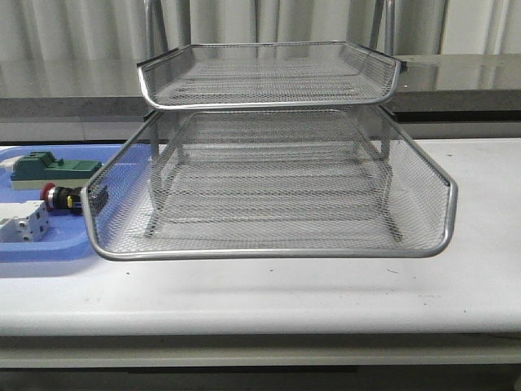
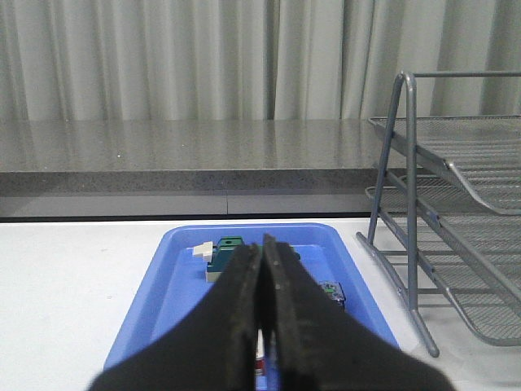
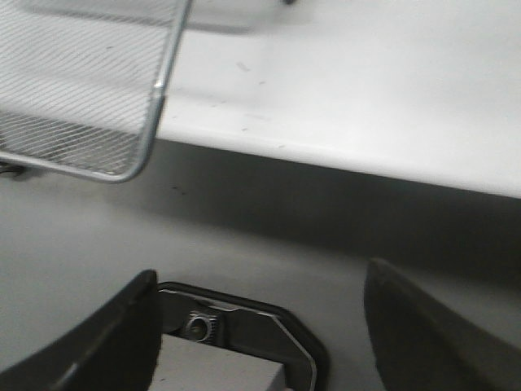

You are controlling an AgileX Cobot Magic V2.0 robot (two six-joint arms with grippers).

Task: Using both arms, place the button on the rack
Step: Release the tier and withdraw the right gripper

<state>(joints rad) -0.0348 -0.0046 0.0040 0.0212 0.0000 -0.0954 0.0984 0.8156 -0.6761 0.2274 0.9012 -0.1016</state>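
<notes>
Button (image 1: 61, 197) in blue tray (image 1: 49, 244); left tool (image 2: 262, 269) together above; right tool (image 3: 260, 326) apart.

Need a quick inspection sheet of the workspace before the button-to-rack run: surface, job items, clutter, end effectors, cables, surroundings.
Surface: white table, faint scuff marks.
Job's things: button lying in the blue tray, left of the rack; no item visible on the rack's tiers.
Clutter: green-topped block and white block share the tray.
End effectors: left end effector shut, above the tray; right end effector open, holding nothing, by the table edge.
Cables: nothing seen.
Surroundings: grey curtain, grey counter behind.
</notes>
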